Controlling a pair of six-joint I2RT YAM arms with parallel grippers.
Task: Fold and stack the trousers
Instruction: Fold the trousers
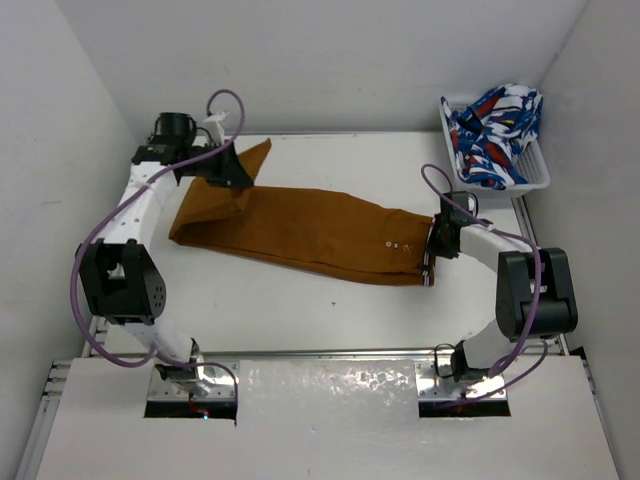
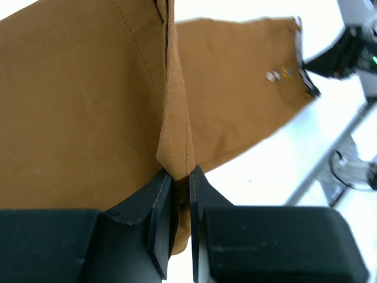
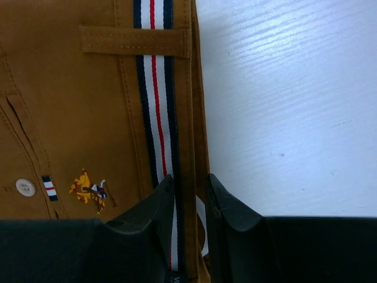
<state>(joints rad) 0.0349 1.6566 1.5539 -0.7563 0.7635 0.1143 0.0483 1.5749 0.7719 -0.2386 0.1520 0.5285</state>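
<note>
The left tool (image 2: 179, 177) is clamped on a raised fold of the trousers (image 1: 310, 232). Its two dark fingers are pressed close, with a thin ridge of ochre cloth pinched between them and standing up past the tips. From above, this tool sits at the leg end, toward the far left of the worktop (image 1: 300, 310). The fabric there is lifted and doubled over, and a pointed flap reaches toward the far edge. The right tool (image 3: 189, 183) is closed on the edge of the waistband (image 3: 182, 88). The navy, white and red striped tape (image 3: 154, 106) of the inner edge runs down between its fingers, with bare white worktop just to one side. Close by on the cloth are a belt loop (image 3: 135, 41), a white button (image 3: 25, 187), a small striped tag (image 3: 50, 187) and a small embroidered emblem (image 3: 88, 191). The button, tag and emblem show near the waist in the overhead view. Between the two tools the trousers lie flat across the middle of the worktop, with the waist at the right. A white basket (image 1: 535, 180) stands at the far right corner, apart from the trousers, and holds blue, white and red patterned clothes (image 1: 495, 130).
</note>
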